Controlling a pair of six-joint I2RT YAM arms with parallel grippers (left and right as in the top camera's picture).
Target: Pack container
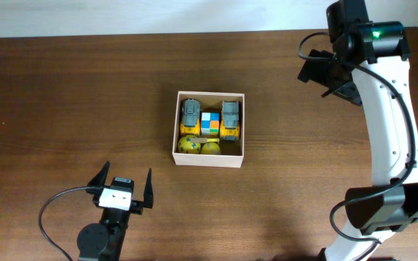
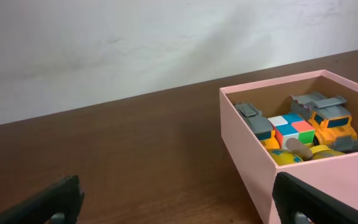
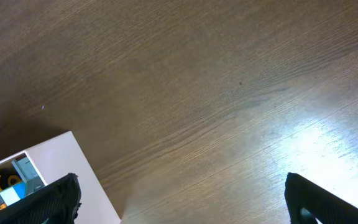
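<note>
**A:** Where is the container [image 1: 209, 160], and how much of it can be read?

**B:** It sits near the middle of the table [image 1: 64, 109], a little right of centre, square to the table's edges. From overhead the whole inside shows. There is a yellow-and-grey truck [image 1: 191, 114] at the back left and a second truck [image 1: 230, 117] at the back right. A colour cube [image 1: 210, 122] is packed close between them, and two yellow balls [image 1: 188, 144] lie along the front wall. The left wrist view cuts the box off at the right and bottom, and its near wall hides most of the balls. A pale tan bit beside the cube there is too small to name. The right wrist view catches one corner only, low on the left, with a sliver of toy inside.

**A:** And the room around it?

**B:** There is bare wood on every side of the box, and the front right corner of its floor shows bare too. The left gripper [image 1: 128, 171] is front-left of the box, towards the table's front edge. The right gripper [image 1: 330, 81] is well apart, towards the back right, close to the pale wall [image 1: 122, 14]. A black cable [image 1: 49, 210] loops beside the left arm.

**A:** How do the grippers stand?

**B:** Both are spread wide with nothing between the fingers, and neither touches the box or a toy. From overhead the right one is a dark cluster under the arm and hard to read. Its wrist view shows the two fingers far apart over plain wood. How high either one hangs above the table I cannot tell.
</note>
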